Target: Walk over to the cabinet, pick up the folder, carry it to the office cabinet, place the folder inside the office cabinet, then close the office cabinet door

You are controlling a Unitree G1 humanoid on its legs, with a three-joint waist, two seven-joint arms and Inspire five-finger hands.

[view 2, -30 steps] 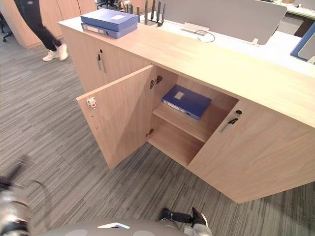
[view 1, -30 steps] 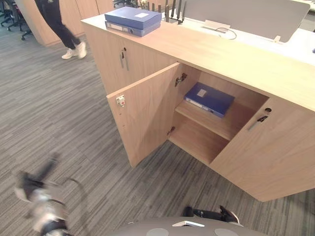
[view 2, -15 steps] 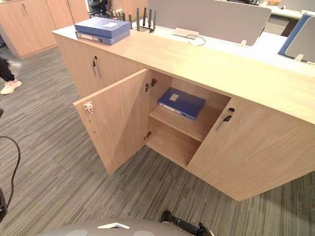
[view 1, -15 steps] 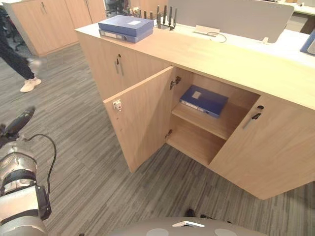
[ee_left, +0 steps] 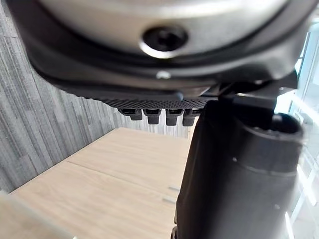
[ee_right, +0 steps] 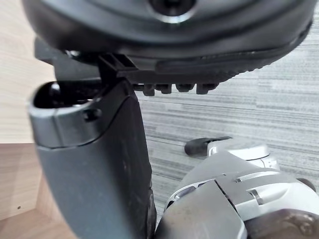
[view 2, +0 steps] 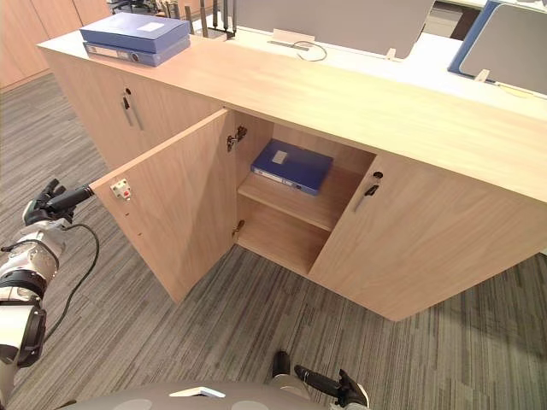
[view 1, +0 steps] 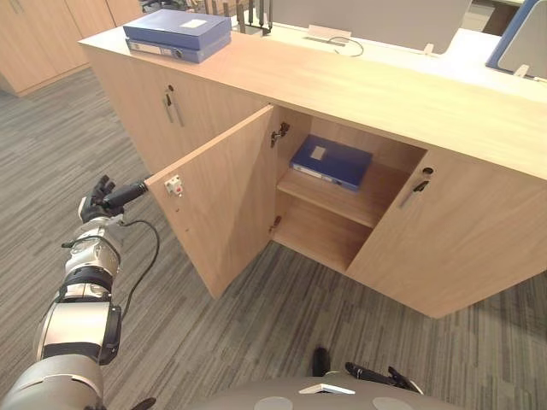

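Effectively down to the door close, by the look of it. Seeing folder (view 1: 331, 162) flat on the upper shelf (view 1: 380, 195) inside the office cabinet (view 1: 479, 231), toward the shelf's left edge, long axis roughly along the shelf front. Nothing to regrasp. Left hand (view 1: 107, 201) empty, fingers stretched out, aimed at the free edge of the open door (view 1: 231, 201), just beside the latch plate (view 1: 173, 184), apparently not touching. Nearer hand by far; hinge on the far side from it, so reckon a push on the outer face, sweeping right. Right hand (view 1: 369, 373) hanging low, relaxed, holding nothing, well apart from door. Ignoring two more folders (view 1: 178, 32) at counter (view 1: 359, 85) far left corner.
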